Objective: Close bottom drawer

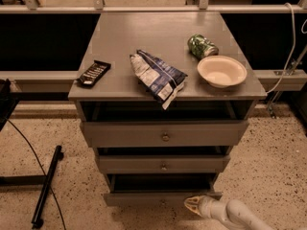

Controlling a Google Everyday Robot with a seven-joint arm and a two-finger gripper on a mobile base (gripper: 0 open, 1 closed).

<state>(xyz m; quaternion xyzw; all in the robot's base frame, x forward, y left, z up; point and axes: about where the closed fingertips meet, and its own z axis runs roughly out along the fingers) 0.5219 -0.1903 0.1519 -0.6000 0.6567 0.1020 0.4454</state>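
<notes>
The bottom drawer (144,198) is the lowest, slimmest grey front of the cabinet (163,143). It stands pulled out a little, with a dark gap above it. My gripper (193,205) comes in from the lower right on a white arm. Its yellowish tip sits at the drawer front's right part, touching or almost touching it. The drawer's knob is hard to make out.
On the cabinet top lie a black-wrapped snack bar, a blue-white chip bag (158,77), a green can (202,46) and a cream bowl (221,71). The top drawer (164,134) and middle drawer (163,164) also stand slightly out. A black stand leg (46,186) lies on the floor at left.
</notes>
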